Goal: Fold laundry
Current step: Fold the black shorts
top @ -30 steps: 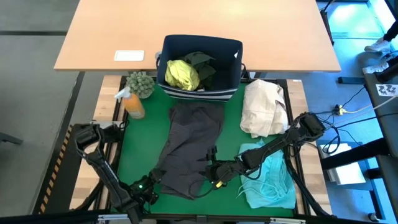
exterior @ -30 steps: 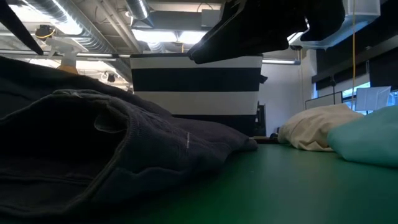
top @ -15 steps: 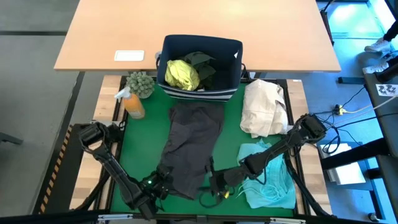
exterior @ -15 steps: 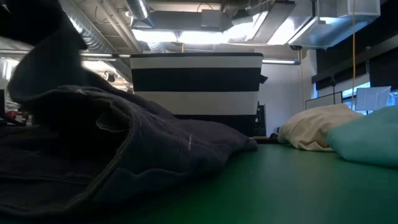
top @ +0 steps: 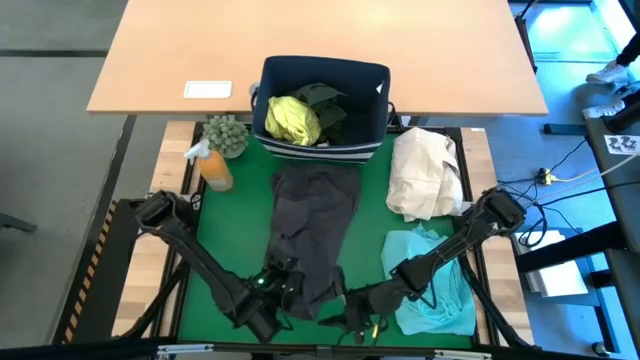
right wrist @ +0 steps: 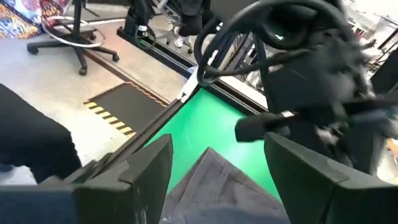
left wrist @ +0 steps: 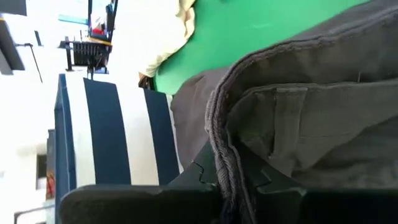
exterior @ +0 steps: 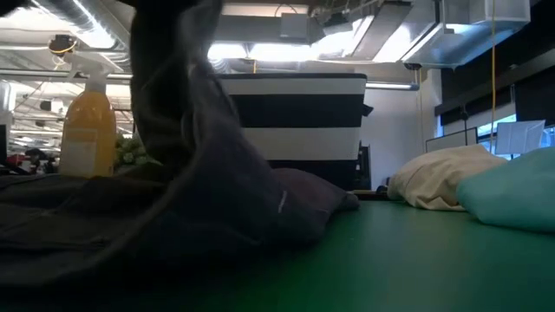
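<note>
Charcoal grey garment lies lengthwise on your green mat; your left gripper is clamped on its near hem, arm stretched low. Right gripper hangs beside it, fingers apart over a cloth corner. Your low view shows the hem lifted, by the orange spray bottle.

Left hand pinches grey garment hem.

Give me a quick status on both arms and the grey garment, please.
Left gripper shut on grey garment, hem lifted. Right gripper open at its near corner. Turquoise garment beside, not blocking.
</note>
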Action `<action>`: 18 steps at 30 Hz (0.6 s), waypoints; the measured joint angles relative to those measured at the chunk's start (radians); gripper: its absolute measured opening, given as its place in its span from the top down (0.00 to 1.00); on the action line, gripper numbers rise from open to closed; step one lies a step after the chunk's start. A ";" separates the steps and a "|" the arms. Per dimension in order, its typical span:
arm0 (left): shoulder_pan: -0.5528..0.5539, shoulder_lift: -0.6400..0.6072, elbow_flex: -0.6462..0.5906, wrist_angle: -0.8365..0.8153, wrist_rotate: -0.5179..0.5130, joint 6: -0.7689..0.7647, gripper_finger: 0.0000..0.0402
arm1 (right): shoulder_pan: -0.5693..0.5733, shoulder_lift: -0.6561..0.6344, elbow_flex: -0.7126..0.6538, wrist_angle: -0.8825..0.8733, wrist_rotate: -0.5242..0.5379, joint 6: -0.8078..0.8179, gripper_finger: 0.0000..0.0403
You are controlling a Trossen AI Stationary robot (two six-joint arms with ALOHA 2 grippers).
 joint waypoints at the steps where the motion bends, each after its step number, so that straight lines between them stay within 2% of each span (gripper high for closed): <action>1: 0.010 0.000 0.004 0.000 -0.003 0.000 0.99 | 0.000 0.019 0.029 -0.013 0.000 -0.015 0.37; 9: 0.072 0.000 0.051 0.004 -0.011 0.001 0.99 | 0.000 0.200 0.262 -0.262 0.028 -0.065 0.37; 15: 0.089 0.000 0.090 0.003 -0.014 -0.001 1.00 | 0.000 0.281 0.375 -0.308 0.234 -0.065 0.38; 18: 0.089 -0.001 0.105 0.005 -0.014 0.001 1.00 | 0.002 0.295 0.397 -0.303 0.336 -0.066 0.43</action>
